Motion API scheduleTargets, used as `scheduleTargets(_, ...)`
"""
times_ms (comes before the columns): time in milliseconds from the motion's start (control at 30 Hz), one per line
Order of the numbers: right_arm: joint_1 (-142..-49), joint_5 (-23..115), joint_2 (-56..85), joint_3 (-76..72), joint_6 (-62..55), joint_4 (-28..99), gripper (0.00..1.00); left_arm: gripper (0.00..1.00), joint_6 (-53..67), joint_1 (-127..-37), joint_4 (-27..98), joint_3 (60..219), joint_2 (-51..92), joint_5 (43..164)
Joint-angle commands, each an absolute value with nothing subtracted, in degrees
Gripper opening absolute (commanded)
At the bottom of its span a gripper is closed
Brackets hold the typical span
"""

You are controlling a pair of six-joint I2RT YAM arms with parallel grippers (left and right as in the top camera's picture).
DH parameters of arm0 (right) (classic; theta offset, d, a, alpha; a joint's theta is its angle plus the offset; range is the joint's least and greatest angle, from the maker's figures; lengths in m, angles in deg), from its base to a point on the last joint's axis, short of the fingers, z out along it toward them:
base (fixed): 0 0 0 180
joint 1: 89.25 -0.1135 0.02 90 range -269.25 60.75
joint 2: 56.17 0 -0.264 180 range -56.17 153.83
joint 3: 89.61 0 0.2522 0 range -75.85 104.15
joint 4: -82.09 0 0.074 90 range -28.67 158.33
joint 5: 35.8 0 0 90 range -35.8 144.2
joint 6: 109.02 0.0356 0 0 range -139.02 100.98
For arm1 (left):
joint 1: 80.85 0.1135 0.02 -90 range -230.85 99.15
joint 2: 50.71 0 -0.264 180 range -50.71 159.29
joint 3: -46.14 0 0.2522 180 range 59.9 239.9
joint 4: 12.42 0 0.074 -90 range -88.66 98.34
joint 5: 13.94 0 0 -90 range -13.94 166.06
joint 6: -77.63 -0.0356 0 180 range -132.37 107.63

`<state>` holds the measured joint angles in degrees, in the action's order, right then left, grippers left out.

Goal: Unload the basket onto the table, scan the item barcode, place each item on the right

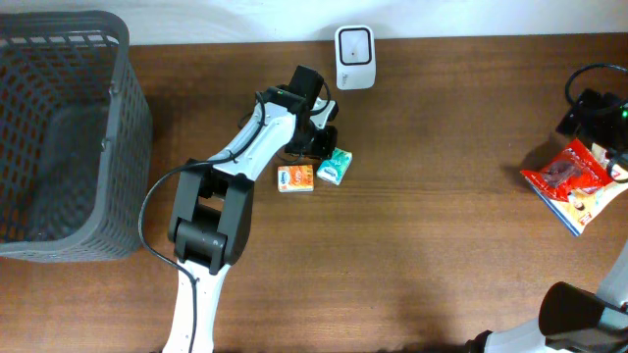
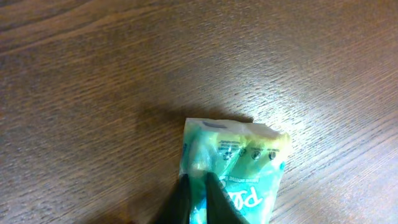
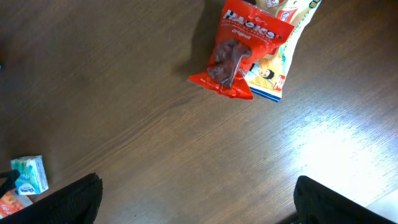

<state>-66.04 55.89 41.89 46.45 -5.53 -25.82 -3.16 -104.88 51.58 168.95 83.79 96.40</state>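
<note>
Left gripper (image 2: 198, 193) was clamped on one edge of the teal packet (image 1: 335, 167), which rested on the table (image 1: 442, 245) near the white scanner (image 1: 353, 44), w/ an orange packet (image 1: 295, 177) just beside it. The edge pinch prob. left the printed faces exposed for scanning. Right gripper (image 3: 198, 208) hung wide open, empty, near the red snack bag (image 3: 239, 53). Packet: soft glossy film, green-teal print, white lettering; barcode not visible.
</note>
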Motion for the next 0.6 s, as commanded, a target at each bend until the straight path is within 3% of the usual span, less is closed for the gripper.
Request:
scheduleTargets(0,-66.4,56.0,42.2,46.2,-5.5,-26.0,0.98,0.0,-4.3,-105.1,52.3,168.4,84.4,95.8)
scheduleTargets(333,-66.4,56.0,42.2,46.2,-5.5,-26.0,0.98,0.0,-4.3,-104.9,54.9,171.9,80.5,91.5)
scheduleTargets(467,-66.4,56.0,42.2,46.2,-5.5,-25.8,0.98,0.0,-4.3,-107.1,55.1,172.0,76.9,76.8)
scheduleTargets(567,-66.4,56.0,42.2,46.2,-5.5,-25.7,0.98,0.0,-4.3,-110.3,55.3,172.0,76.4,59.0)
